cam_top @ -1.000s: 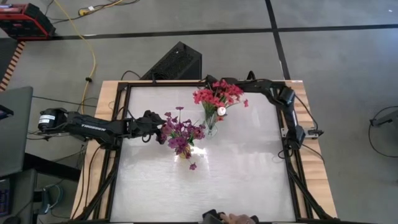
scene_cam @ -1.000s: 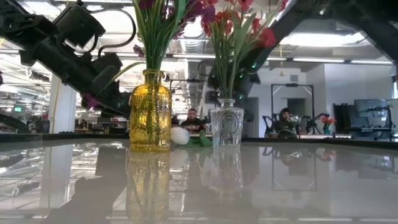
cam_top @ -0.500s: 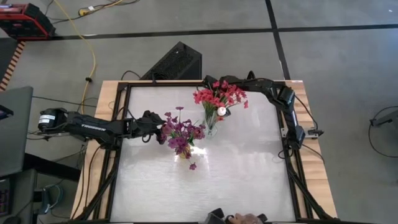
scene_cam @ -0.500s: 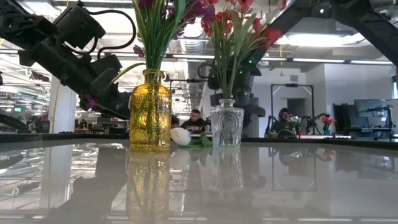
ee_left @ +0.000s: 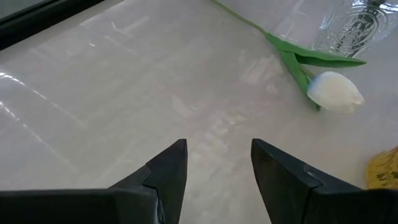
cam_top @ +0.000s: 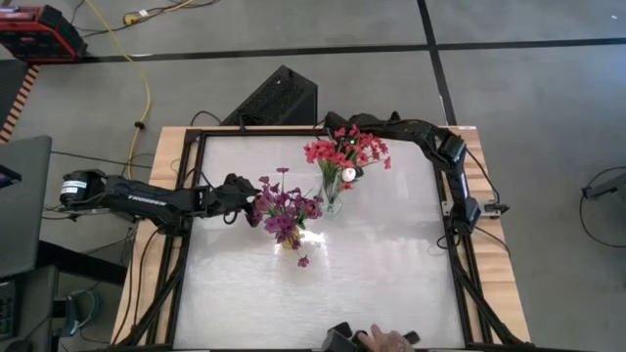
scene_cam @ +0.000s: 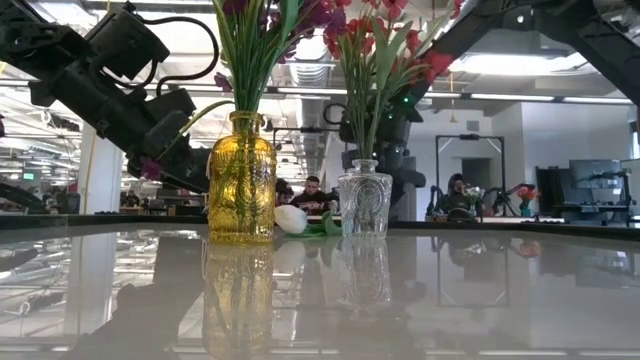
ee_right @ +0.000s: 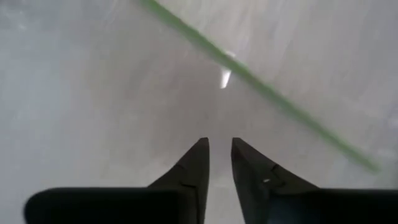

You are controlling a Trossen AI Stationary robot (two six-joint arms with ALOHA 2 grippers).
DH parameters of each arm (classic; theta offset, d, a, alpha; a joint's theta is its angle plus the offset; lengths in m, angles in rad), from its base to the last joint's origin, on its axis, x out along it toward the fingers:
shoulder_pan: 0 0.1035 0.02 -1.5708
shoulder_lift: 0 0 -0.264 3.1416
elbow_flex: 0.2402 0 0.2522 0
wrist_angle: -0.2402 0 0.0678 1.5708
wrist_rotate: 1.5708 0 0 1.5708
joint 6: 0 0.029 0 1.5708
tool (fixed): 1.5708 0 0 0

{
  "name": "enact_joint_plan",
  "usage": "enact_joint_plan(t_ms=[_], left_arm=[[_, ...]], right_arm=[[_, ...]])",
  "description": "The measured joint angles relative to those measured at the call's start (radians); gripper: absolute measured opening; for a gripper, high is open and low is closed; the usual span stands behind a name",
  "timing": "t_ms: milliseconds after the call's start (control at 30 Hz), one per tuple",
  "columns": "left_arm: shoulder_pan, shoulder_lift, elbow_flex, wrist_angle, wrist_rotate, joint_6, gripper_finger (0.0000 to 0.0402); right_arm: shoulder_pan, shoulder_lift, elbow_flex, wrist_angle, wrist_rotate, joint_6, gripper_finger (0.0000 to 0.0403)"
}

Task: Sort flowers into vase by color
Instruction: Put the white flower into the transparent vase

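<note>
Two vases of sorted flowers on the tabletop, white bud lying loose

Left tool low beside yellow vase of purple flowers, fingers well apart, holding nothing; white bud flat between both vases; red flowers in clear vase; right tool behind, fingers nearly together, green stem just ahead, not gripped.

arms: dark, jointed | left arm: white lettering, black cable loops | claw fingers: dark, wedge-shaped
</note>
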Motion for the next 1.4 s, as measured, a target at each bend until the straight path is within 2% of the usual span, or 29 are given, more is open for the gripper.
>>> enact_joint_plan(t_ms=[100, 267, 467, 600, 733, 967, 1400], left_arm=[[0.0, 0.0, 0.0, 0.0, 0.0, 0.0, 0.0167], [0.0, 0.0, 0.0, 0.001, 0.0, 0.0, 0.0167], [0.0, 0.0, 0.0, 0.001, -0.003, 0.019, 0.0167], [0.0, 0.0, 0.0, 0.002, -0.017, 0.054, 0.0167], [0.0, 0.0, 0.0, 0.002, -0.025, 0.061, 0.0167], [0.0, 0.0, 0.0, 0.001, -0.027, 0.069, 0.0167], [0.0, 0.0, 0.0, -0.001, -0.022, 0.08, 0.0167]], right_arm=[[0.021, 0.0, 0.0, 0.037, 0.034, -0.08, 0.0115], [0.065, 0.008, 0.0, 0.087, 0.157, -0.218, 0.0167], [0.118, 0.008, 0.001, 0.126, 0.183, -0.29, 0.0224], [0.147, 0.008, 0.001, 0.153, 0.181, -0.305, 0.0237], [0.164, 0.009, 0.001, 0.167, 0.179, -0.32, 0.0235], [0.191, 0.034, 0.01, 0.164, 0.199, -0.337, 0.0203], [0.192, 0.173, 0.299, -0.146, 0.187, -0.172, 0.0125]])
